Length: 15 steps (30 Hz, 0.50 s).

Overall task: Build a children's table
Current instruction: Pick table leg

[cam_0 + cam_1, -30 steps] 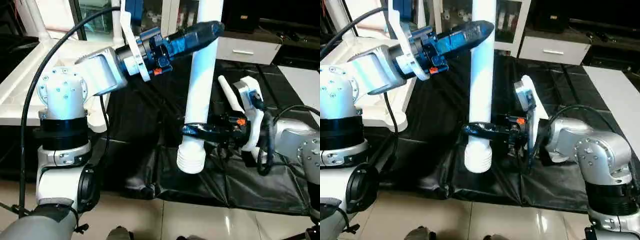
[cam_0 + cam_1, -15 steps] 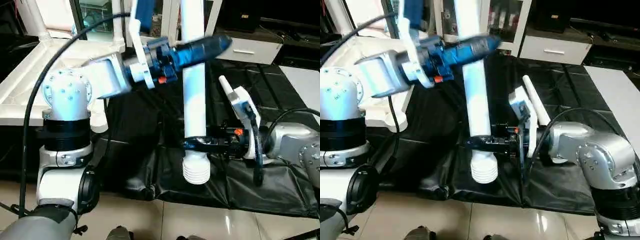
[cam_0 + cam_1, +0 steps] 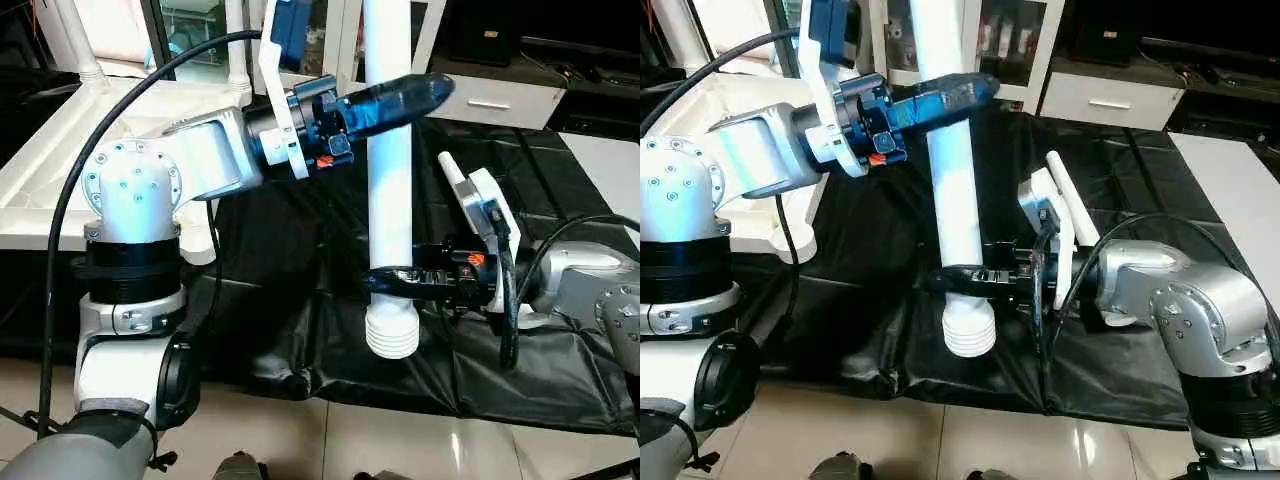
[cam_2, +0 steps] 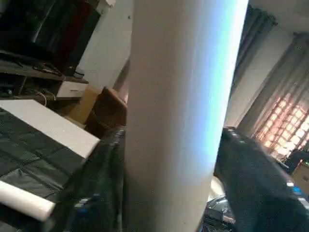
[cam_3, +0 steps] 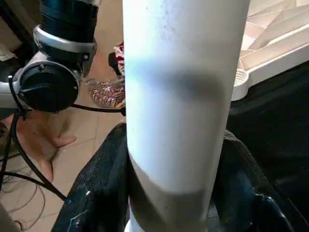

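- Left eye view: white table leg [image 3: 390,190] stands upright over the front edge of the black-sheeted tabletop [image 3: 560,350], ribbed end down.
- Right gripper [image 3: 385,282] is clamped on the leg just above the ribbed end, fingers wrapped round it.
- Left gripper [image 3: 400,95] sits higher up w/ fingers on both sides of the leg; can't tell if it's squeezing or just close.
- White table top [image 3: 40,170] lies off to the left, well apart from the leg.
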{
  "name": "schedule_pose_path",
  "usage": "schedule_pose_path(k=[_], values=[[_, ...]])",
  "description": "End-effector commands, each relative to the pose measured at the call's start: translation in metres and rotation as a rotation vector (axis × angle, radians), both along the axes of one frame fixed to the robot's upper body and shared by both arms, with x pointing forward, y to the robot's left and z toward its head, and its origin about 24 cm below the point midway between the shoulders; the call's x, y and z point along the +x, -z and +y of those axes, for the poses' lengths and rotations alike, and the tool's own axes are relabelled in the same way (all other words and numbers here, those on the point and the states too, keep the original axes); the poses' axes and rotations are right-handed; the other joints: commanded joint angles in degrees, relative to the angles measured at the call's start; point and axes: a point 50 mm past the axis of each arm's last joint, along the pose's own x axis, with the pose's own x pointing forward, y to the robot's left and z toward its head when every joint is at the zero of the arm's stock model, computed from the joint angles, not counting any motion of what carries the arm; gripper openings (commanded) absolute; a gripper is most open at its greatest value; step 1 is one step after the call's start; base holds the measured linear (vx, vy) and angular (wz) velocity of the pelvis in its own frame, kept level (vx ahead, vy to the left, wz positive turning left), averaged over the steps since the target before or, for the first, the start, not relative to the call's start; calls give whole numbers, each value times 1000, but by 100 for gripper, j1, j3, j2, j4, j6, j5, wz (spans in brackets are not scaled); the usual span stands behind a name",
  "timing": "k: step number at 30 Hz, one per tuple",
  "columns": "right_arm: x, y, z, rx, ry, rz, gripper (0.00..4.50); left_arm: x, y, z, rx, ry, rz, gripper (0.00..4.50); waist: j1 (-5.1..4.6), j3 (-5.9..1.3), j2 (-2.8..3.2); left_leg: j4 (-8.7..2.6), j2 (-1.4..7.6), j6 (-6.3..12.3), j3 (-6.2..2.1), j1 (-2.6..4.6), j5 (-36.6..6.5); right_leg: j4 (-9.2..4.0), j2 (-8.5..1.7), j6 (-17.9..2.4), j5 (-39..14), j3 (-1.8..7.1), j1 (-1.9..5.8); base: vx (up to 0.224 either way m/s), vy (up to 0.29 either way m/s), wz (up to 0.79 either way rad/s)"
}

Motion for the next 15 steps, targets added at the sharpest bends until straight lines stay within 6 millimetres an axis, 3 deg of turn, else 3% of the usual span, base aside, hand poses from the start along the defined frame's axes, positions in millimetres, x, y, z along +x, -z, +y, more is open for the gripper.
schedule_pose_path(k=[1,13,15], values=[[3,-3,0,-4,12,-25,183,1,-1,1,3,-10,-1,248,15,-542,-3,-385,144,-41,-13,68,-1107,-536,-409,-376,-2719,183,314,0,0,0],[8,-1,-1,-22,69,-44,183,14,-3,8,-24,-104,18,181,8,-550,21,-388,140,-37,-14,81,-1147,-526,-401,-476,-2536,184,323,0,0,0],[9,-1,-1,-22,81,-47,239,15,-3,8,-24,-109,18,178,7,-550,28,-395,153,-49,-22,76,-1153,-518,-405,-506,-2469,183,325,0,0,0]])
